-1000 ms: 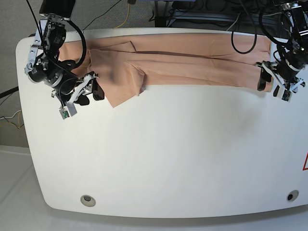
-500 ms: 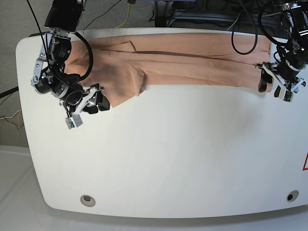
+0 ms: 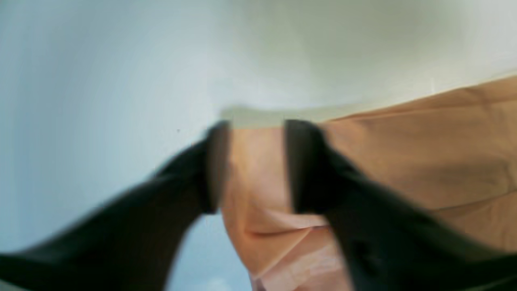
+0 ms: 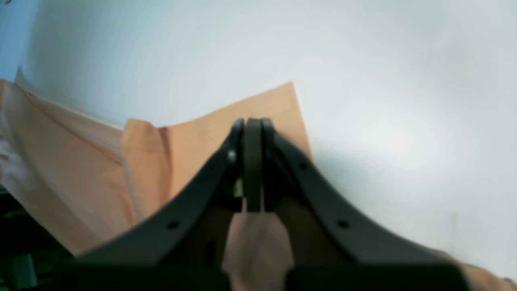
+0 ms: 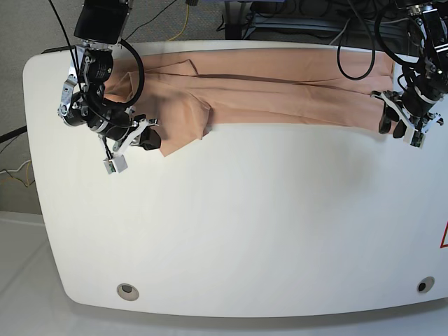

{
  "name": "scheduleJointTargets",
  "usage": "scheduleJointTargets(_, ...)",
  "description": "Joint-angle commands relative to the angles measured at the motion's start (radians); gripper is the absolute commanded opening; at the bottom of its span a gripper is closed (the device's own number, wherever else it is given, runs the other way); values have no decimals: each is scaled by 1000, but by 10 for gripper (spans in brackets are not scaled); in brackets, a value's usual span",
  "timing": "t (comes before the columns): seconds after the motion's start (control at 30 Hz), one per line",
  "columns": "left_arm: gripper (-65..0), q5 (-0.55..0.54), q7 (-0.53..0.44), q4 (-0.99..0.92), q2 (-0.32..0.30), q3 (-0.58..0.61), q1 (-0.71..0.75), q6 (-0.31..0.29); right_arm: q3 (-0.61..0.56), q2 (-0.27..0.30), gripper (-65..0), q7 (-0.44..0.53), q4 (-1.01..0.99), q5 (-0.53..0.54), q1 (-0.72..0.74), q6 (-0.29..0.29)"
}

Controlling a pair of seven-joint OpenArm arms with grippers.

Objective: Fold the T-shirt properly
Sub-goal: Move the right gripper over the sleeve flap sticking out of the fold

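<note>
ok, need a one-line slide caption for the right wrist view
Right gripper shut above a corner flap of the peach T-shirt lying on the white table.

T-shirt (image 5: 280, 87) — soft matt cloth; table (image 5: 245, 224) — smooth, white, faintly glossy.

Right tool (image 4: 253, 133) pinched closed; left tool (image 3: 256, 129) spread apart.

Bright, even light; blurred wrist views
</note>
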Motion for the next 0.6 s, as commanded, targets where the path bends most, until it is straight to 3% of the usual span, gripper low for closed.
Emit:
scheduleJointTargets(0.0,-353,-18,-13,18,-23,-9,-5,-2,10,3,-650,12,9,17,0,6)
scheduleJointTargets(0.1,-303,-19,1,15,-27,1,-3,6,11,-7,-650,-11,38,22,-48,5)
scheduleJointTargets(0.57,-288,-34,-21,18,-32,3,-4,4,-37,-58,-650,-47,109,61,-61,10)
